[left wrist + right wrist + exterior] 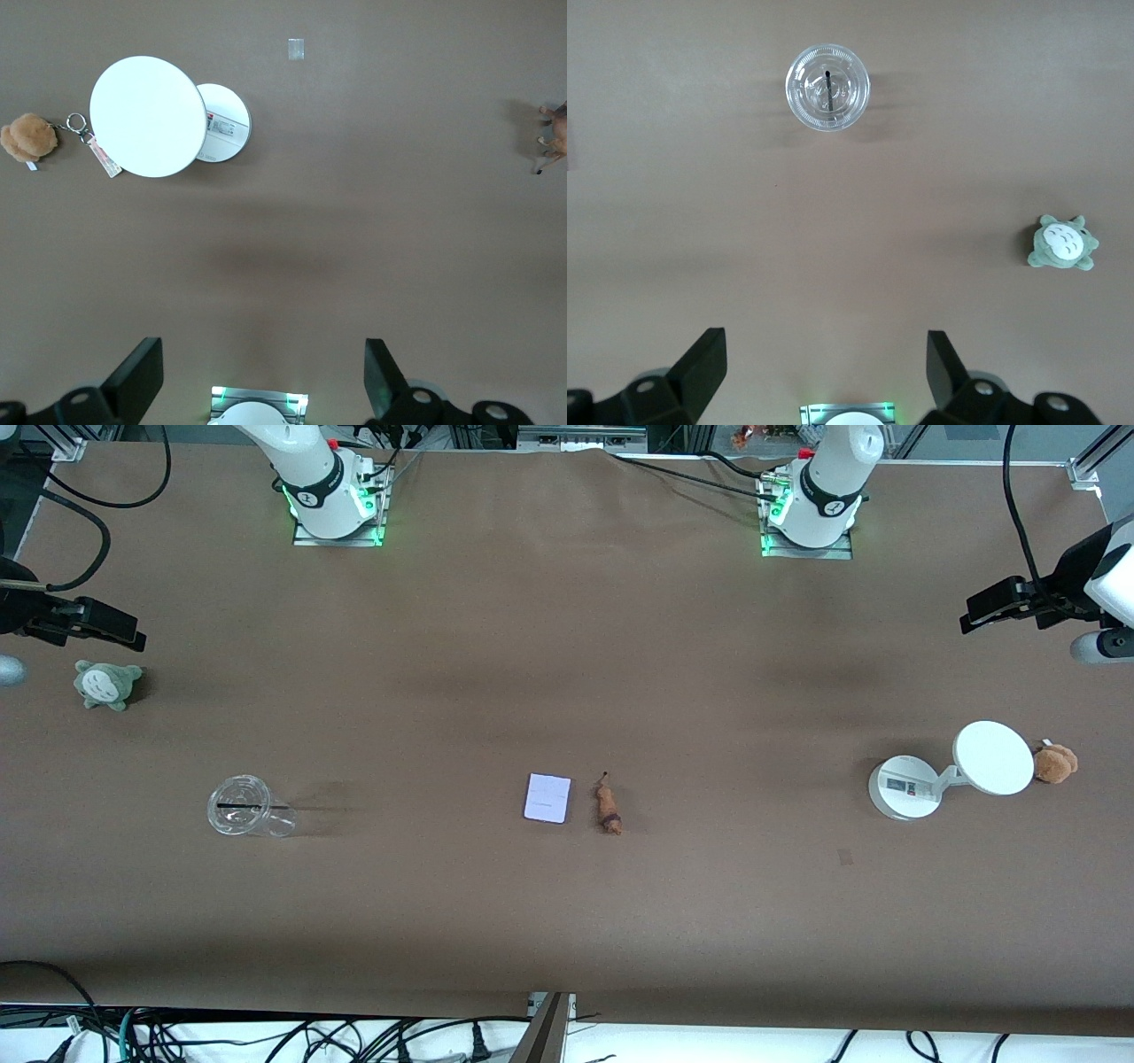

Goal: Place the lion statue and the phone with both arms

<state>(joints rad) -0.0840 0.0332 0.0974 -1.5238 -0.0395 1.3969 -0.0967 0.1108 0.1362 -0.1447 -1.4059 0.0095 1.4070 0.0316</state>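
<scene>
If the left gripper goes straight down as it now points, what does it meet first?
Probably only bare table. The left gripper, fingers open, points at brown surface; the white stand lies off that line.

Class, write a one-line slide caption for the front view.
Phone and lion statue lie side by side mid-table, untouched; left hand and right hand wait open at opposite table ends.

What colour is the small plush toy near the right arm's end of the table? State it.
Grey-green with a white belly, the plush toy shows best in the right wrist view.
</scene>
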